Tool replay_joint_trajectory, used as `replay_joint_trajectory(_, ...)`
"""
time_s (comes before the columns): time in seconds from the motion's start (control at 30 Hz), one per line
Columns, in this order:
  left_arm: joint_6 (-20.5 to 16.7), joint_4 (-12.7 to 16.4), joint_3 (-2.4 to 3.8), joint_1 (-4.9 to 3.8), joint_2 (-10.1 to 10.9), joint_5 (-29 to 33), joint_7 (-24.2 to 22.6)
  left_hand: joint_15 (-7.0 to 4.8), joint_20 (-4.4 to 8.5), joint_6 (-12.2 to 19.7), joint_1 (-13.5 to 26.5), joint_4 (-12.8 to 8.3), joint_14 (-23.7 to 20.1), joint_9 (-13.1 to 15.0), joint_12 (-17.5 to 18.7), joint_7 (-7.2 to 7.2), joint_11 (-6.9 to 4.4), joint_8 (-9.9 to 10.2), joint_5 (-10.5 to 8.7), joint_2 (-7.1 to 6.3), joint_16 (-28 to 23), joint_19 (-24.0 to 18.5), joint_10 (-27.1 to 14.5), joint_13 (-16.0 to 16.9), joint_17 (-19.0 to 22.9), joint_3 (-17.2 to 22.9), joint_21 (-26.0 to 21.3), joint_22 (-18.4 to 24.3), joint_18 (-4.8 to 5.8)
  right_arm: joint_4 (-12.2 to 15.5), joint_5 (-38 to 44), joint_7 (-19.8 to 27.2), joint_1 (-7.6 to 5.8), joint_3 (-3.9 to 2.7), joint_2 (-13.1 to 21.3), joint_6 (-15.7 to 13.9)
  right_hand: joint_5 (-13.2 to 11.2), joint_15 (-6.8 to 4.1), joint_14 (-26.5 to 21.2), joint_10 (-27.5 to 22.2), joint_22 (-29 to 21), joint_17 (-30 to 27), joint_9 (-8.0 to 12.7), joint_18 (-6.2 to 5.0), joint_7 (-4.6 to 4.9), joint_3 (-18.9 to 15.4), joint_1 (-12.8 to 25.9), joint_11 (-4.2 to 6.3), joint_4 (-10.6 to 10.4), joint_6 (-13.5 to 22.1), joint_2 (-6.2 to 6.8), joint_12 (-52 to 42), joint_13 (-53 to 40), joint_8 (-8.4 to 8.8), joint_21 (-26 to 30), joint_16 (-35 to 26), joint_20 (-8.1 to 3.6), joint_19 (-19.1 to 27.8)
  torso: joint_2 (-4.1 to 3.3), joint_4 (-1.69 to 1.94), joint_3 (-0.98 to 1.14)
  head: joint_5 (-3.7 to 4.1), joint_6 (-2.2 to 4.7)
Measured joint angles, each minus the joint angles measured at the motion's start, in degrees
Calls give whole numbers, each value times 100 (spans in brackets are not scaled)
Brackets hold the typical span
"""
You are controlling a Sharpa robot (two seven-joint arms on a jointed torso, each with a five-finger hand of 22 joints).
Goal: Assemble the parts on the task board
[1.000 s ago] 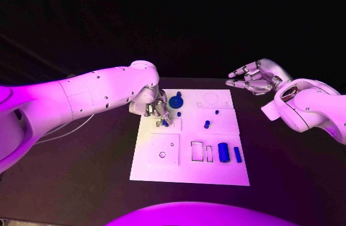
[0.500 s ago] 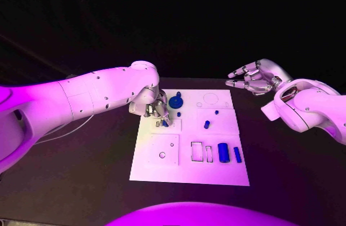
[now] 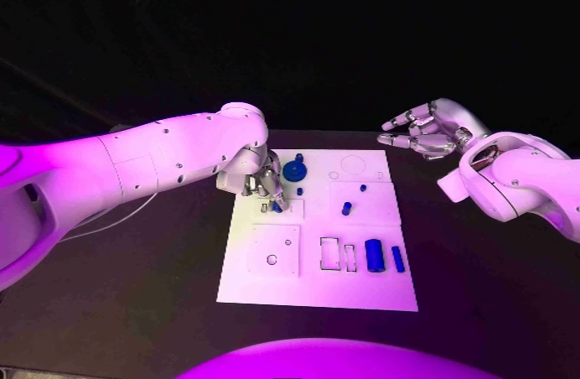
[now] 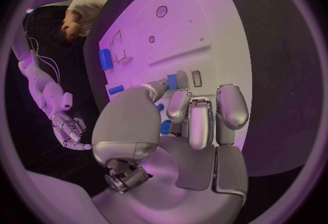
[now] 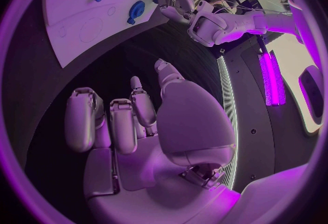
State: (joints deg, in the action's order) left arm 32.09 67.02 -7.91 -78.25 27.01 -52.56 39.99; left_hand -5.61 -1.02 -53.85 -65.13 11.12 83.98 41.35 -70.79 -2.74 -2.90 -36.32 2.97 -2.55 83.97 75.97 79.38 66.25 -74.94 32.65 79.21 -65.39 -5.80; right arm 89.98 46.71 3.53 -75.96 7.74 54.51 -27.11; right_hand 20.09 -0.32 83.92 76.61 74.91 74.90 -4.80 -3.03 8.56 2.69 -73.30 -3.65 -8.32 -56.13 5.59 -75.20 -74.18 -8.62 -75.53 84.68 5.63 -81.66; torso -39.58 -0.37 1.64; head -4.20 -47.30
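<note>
I am pinching one small blue part [image 3: 277,204] in my left hand [image 3: 264,182] over the task board [image 3: 322,295]. My right hand [image 3: 423,131] is hanging empty, fingers [image 5: 85,120] loosely spread. I am counting six other blue parts.

The left hand [image 3: 265,180], pinching a small blue part [image 3: 277,205], has stayed in place over the task board [image 3: 317,291].

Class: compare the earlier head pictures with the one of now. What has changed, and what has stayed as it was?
Nothing visibly changed. The left hand still pinches a small blue part over the board; the right hand stays raised off it, holding nothing.
</note>
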Motion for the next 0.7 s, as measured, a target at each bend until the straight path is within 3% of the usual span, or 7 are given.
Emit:
replay_joint_trajectory(0.23,-2,-1,4,5,-16,-83,-4,0,21,0,54,-24,0,34,0,0,1,0,-2,52,0,21,0,-15,0,-24,0,0,0,9,0,1,0,0,9,-2,0,0,0,0,0,0,0,0,0,0,0,0,0,0,0,0,5,-23,21,0,0,0,1,-2,1,10,-8)
replay_joint_trajectory(0.7,-2,-16,4,13,-28,-132,-9,-1,20,-102,261,-153,-1,114,0,60,1,67,-3,-65,0,21,1,-29,1,-102,0,-7,1,17,2,5,0,0,9,-3,0,0,0,0,4,0,1,0,0,0,0,0,0,0,0,0,5,-23,21,0,0,0,6,1,3,18,-13)
